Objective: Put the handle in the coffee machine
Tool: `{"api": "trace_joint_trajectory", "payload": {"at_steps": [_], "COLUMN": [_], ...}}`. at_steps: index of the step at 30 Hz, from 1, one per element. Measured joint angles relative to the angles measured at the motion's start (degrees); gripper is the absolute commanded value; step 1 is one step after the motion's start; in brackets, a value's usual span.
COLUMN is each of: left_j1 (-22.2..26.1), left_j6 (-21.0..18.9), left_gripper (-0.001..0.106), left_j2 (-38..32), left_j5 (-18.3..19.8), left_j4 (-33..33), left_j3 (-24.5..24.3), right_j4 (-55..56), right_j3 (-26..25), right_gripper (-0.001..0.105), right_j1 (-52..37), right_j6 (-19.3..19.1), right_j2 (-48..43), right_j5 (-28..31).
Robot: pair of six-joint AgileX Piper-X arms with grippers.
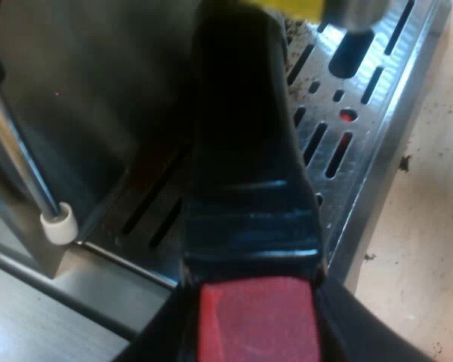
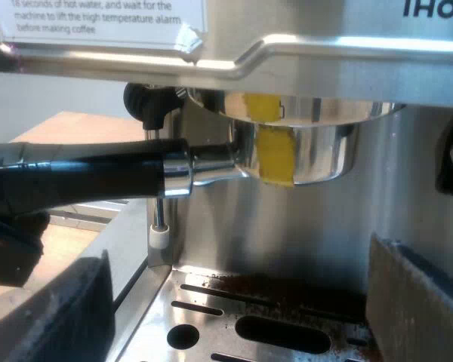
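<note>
You are looking at a pale, wood-toned table [image 1: 430,226] that carries everything here. The espresso machine [image 1: 75,98] stands directly on it, and the steel edge of its slotted drip tray [image 1: 362,105] meets the bare surface. A few dark specks [image 1: 404,161] lie on the table just beside that edge. In the right wrist view you see the same pale top running on past the machine's side.

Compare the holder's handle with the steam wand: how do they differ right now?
The handle is thick and black; the steam wand is a thin bare-metal tube. The handle lies level; the wand hangs upright. The handle ends in red, the wand in a white tip. Both are at the machine's front, near the drip tray.
</note>
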Motion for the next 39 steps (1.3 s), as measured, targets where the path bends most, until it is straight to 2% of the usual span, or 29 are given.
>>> {"api": "trace_joint_trajectory", "payload": {"at_steps": [11,22,35,38,39], "left_j1": [0.00,0.00,0.23,0.23,0.23], "left_j6": [0.00,0.00,2.25,2.42,2.50], "left_gripper": [0.000,0.000,0.000,0.000,0.000], "left_j2": [0.00,0.29,-0.53,-0.53,-0.53], "left_j5": [0.07,0.32,0.91,0.91,0.91], "left_j4": [0.91,5.72,8.82,8.82,8.82], "left_j3": [-1.41,-3.71,-4.13,-4.17,-4.17], "right_j4": [0.00,0.00,1.27,1.42,1.20], "right_j3": [0.00,0.00,0.00,0.00,0.00], "right_gripper": [0.071,0.071,0.071,0.066,0.059], "right_j1": [0.00,-0.14,-5.42,-6.32,-6.50], "right_j6": [0.00,0.00,0.89,1.21,1.21], "right_j2": [0.00,0.00,0.11,0.96,1.59], "right_j5": [0.00,0.00,-7.53,-8.65,-8.94]}}
